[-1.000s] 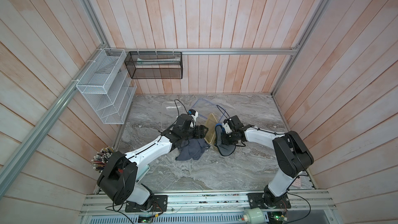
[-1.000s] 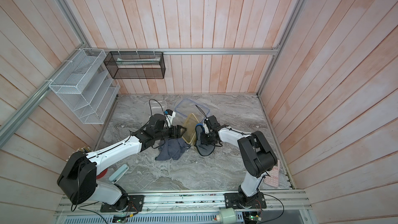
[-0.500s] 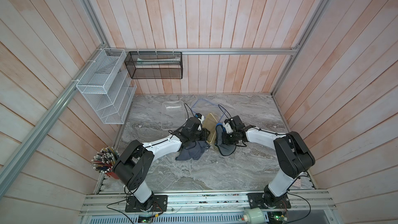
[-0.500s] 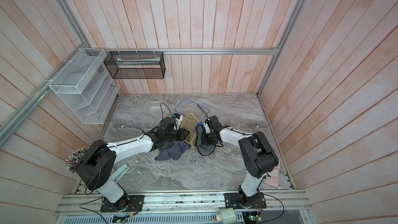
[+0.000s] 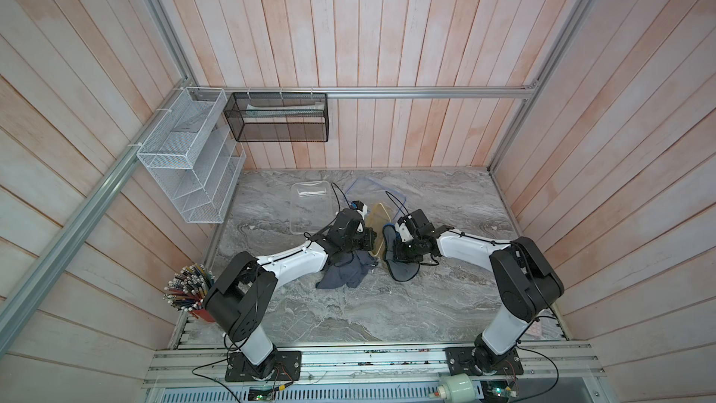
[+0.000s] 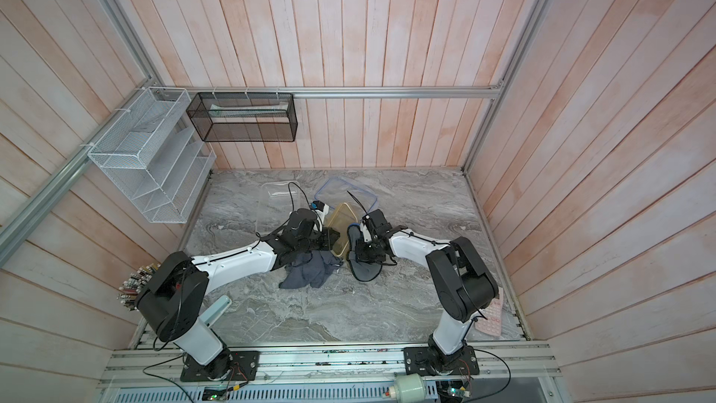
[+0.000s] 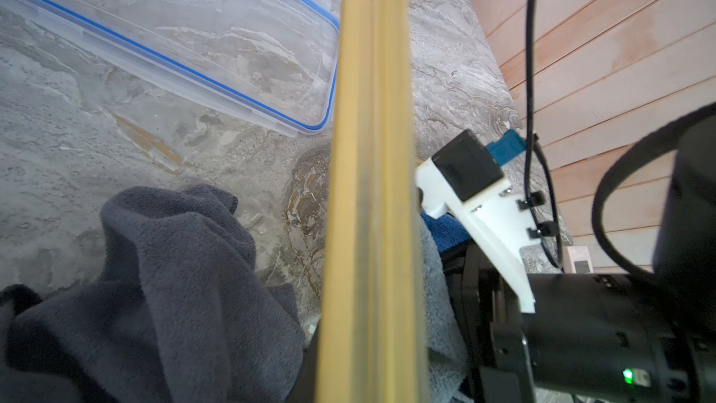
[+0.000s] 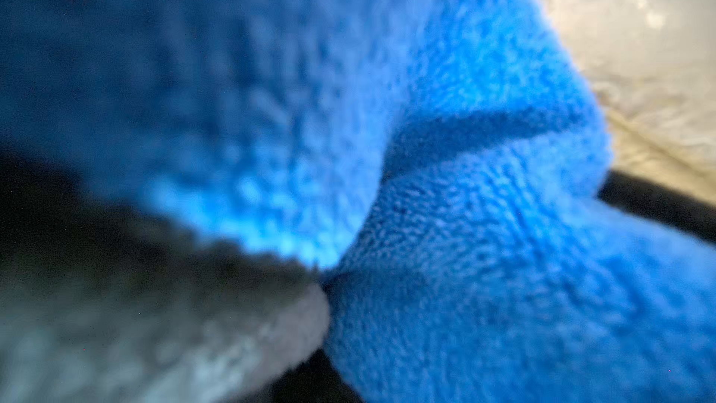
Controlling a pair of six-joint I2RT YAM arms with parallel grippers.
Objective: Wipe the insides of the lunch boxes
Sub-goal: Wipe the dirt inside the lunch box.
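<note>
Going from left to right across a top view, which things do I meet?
In a top view: pencils, clear lunch box, amber lunch box, blue cloth, pink sheet. Left out, as overlapping: grey cloth, blue-rimmed lid.

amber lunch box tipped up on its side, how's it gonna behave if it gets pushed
The amber lunch box is up on a narrow side wall, so a sideways push probably topples it flat. Its thin translucent walls suggest it is light and fairly stiff. Smooth plastic on the polished table likely slides easily.
</note>
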